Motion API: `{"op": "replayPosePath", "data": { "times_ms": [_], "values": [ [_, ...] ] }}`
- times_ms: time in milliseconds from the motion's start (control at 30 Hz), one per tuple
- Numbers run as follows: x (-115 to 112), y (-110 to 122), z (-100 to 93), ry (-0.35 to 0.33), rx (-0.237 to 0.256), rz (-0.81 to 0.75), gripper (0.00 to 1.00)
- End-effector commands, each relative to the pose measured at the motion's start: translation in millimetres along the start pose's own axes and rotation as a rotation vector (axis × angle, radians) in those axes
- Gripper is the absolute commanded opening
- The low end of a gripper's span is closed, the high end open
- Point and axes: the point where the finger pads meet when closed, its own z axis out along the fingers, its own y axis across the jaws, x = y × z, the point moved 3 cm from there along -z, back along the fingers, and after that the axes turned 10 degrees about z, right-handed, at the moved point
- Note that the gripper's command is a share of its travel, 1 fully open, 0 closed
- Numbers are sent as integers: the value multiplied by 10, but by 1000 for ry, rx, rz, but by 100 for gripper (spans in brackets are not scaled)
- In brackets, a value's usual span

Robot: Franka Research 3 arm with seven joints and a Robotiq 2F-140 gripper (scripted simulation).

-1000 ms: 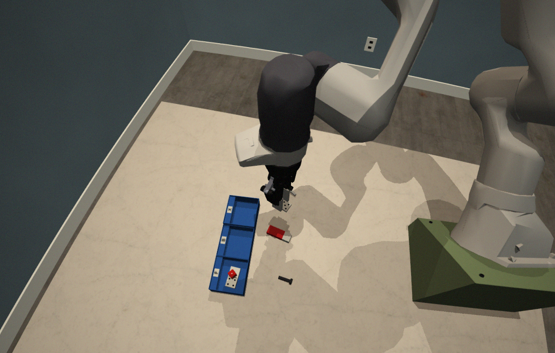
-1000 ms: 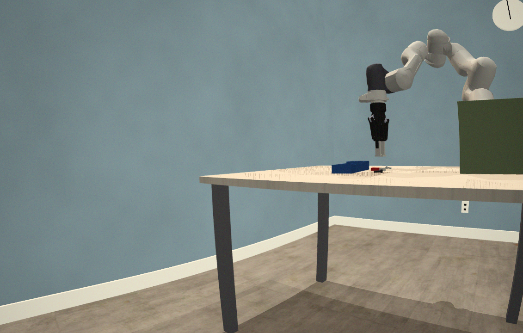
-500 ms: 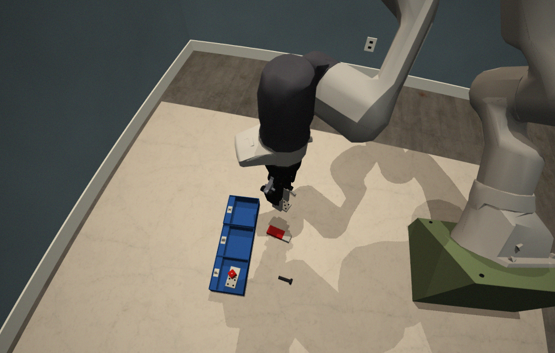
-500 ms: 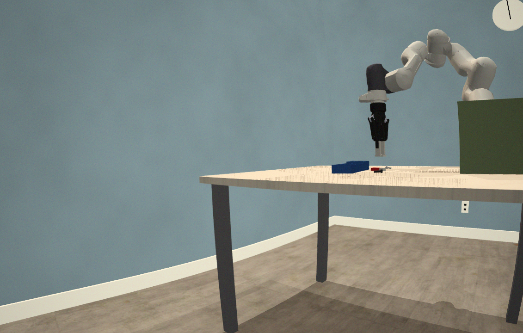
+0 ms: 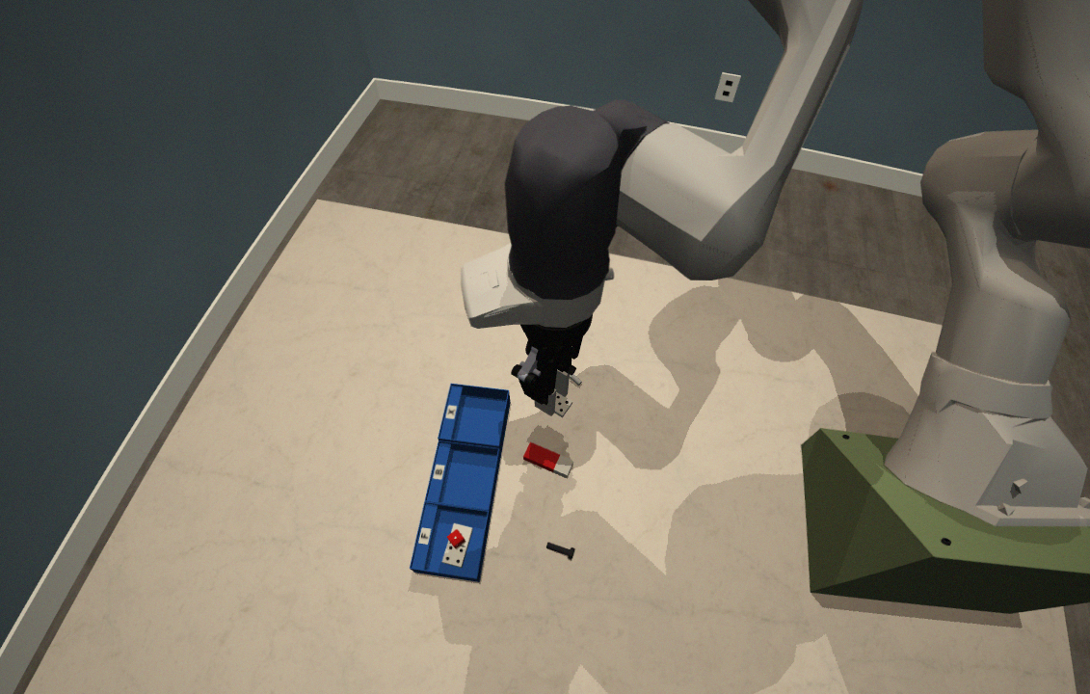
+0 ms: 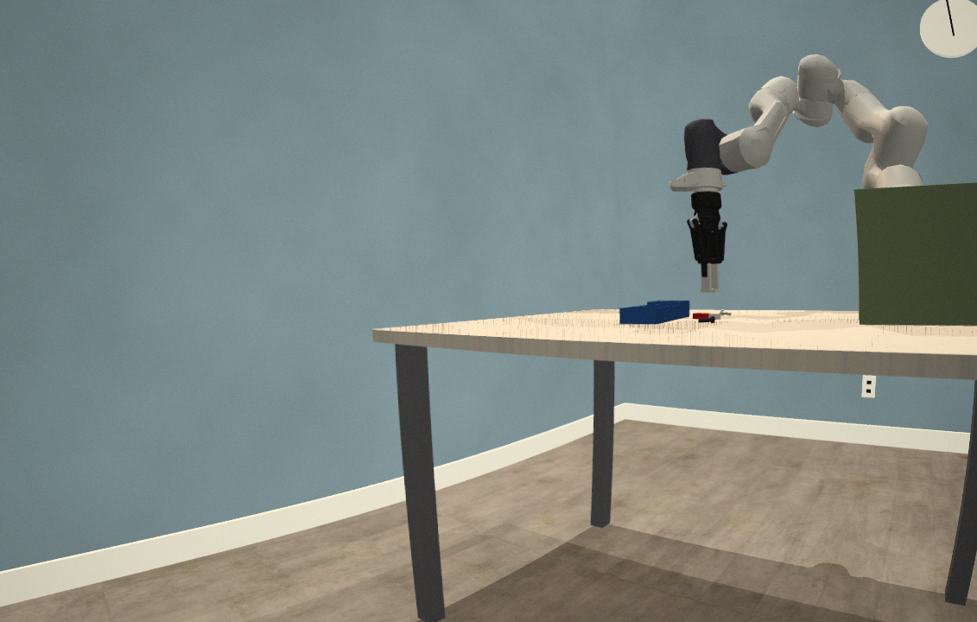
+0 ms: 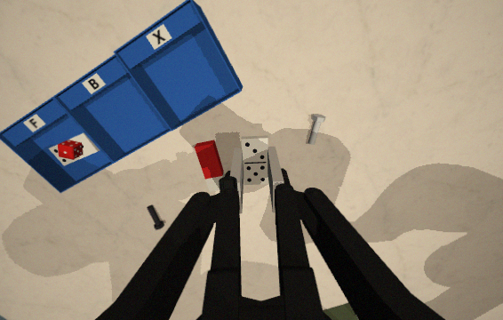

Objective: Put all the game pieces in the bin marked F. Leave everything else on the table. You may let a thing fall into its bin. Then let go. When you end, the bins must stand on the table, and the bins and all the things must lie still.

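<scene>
1. Gripping spotted domino (image 5: 563, 405) (image 7: 255, 153) in claw (image 5: 555, 400) (image 6: 709, 288) (image 7: 255, 159), approx. midair over bench (image 5: 273, 431) (image 6: 708, 345) (image 7: 389, 89), nr X end of blue bin row (image 5: 465, 445) (image 6: 654, 312) (image 7: 144, 99).
2. Showing, in row's bin F (image 5: 435, 562) (image 7: 40, 156): red die (image 5: 455, 538) (image 7: 70, 149) on 2nd domino (image 5: 454, 557) (image 7: 89, 144).
3. Leaving on bench, w/o touching row: red/white block (image 5: 542, 455) (image 6: 701, 315) (image 7: 209, 159) nr B, blk bolt (image 5: 560, 549) (image 6: 707, 320) (image 7: 155, 217) out from F, silver bolt (image 5: 575, 380) (image 6: 724, 313) (image 7: 315, 126) out from X.
</scene>
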Motion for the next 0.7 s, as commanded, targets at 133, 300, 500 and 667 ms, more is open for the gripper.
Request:
{"op": "replayPosePath", "data": {
  "times_ms": [133, 300, 500, 667],
  "values": [
    [-16, 4, -8, -2, -2, -4, 13],
    [-16, 4, -8, -2, -2, -4, 13],
    [-20, -119, -7, -2, -2, -4, 13],
    [-71, -415, -6, -2, -2, -4, 13]
  ]
}}
